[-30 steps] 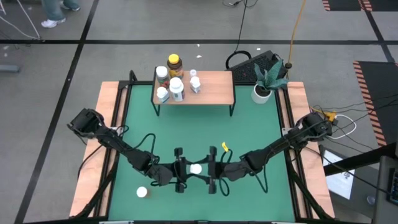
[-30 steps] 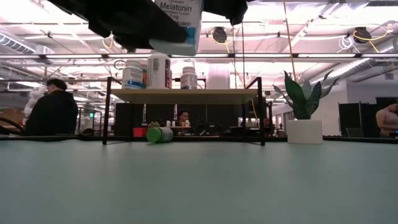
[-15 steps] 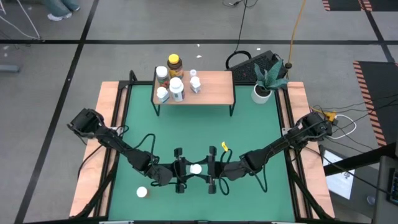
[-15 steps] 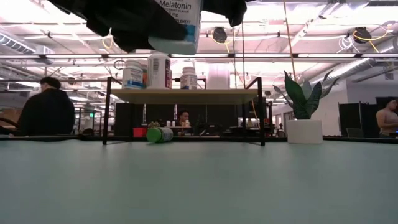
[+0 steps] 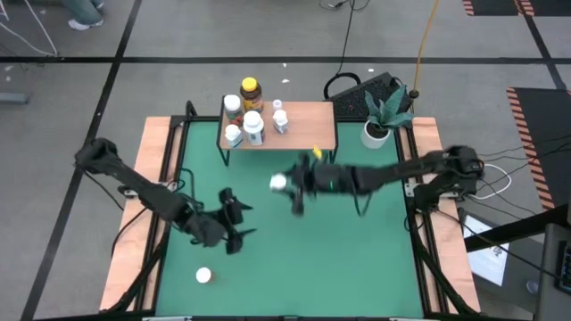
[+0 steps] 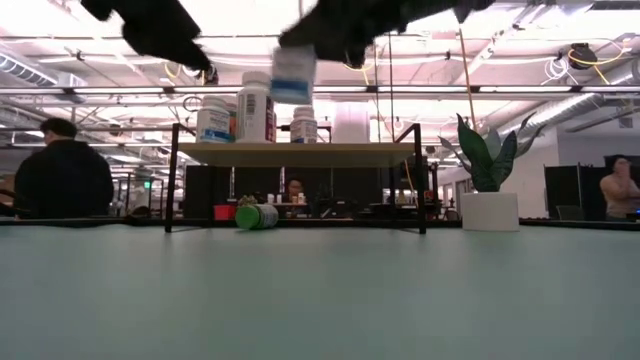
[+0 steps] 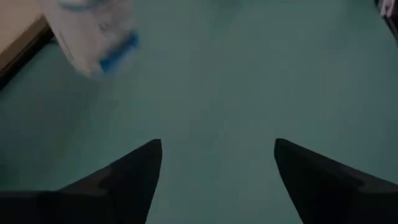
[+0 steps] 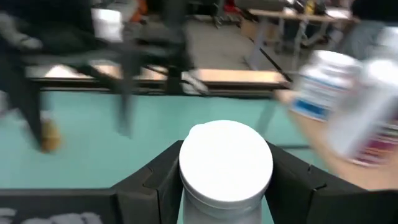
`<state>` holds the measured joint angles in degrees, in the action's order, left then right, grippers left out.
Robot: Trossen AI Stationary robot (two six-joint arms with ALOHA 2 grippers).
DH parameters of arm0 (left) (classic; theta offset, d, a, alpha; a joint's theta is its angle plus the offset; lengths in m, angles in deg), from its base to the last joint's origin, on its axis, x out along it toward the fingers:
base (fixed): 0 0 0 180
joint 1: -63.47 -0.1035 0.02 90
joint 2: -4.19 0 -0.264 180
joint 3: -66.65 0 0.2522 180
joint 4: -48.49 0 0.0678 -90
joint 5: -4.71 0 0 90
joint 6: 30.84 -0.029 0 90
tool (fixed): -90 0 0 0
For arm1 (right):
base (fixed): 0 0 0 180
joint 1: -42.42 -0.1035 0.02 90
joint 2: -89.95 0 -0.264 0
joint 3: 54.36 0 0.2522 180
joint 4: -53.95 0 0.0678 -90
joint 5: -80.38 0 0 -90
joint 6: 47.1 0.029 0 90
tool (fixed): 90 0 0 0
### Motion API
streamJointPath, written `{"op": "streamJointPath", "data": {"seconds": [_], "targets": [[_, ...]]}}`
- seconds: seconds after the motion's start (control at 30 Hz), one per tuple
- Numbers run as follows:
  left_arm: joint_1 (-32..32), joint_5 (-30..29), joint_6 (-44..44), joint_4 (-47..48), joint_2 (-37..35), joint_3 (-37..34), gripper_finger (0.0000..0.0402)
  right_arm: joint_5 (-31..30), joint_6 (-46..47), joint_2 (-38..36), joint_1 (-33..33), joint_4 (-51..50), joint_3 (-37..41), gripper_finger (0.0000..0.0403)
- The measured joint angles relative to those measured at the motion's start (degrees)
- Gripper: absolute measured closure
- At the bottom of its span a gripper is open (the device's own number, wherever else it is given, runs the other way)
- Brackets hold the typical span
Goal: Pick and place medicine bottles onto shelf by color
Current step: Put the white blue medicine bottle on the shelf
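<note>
Honestly, the white-capped pill bottle (image 5: 279, 182), in the air near the shelf (image 5: 303, 129), looks light and slick; right gripper (image 8: 225, 163) fingers clamp its sides below the cap. Left gripper (image 5: 234, 220) fingers spread, empty.

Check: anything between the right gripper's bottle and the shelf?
No. In the high view only bare green mat separates the white bottle, held by the right gripper, from the shelf.
</note>
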<state>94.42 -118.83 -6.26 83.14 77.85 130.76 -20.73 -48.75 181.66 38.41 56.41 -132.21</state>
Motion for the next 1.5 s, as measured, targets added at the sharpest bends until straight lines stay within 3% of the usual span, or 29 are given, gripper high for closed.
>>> {"op": "streamJointPath", "data": {"seconds": [0.2, 0.33, 0.6, 1.2, 1.5], "targets": [[2.68, -3.2, 5.52, 9.75, -7.39, -0.04, 0.0093, 10.19, 0.69, -1.96, 15.02, -6.44, -3.5, 0.0231], [4.46, -6.8, 6.01, 11.78, -8.17, -0.07, 0.0109, 12.92, 1.2, 0.94, 19.56, -10.46, -8.71, 0.023], [4.48, -7.25, 5.6, 13.12, -8.21, -0.07, 0.0127, 14.43, -2.32, 7.64, 21.55, -15.58, -18.45, 0.023], [4.76, -7.19, 5.97, 13.51, -8.21, -0.07, 0.0126, 19.07, -7.44, 10.57, 26.43, -18.27, -18.57, 0.0228], [4.78, -7.14, 5.97, 13.44, -8.19, -0.07, 0.0124, 18.86, -4.01, 10.57, 27.15, -18.64, -18.57, 0.0188]]}}
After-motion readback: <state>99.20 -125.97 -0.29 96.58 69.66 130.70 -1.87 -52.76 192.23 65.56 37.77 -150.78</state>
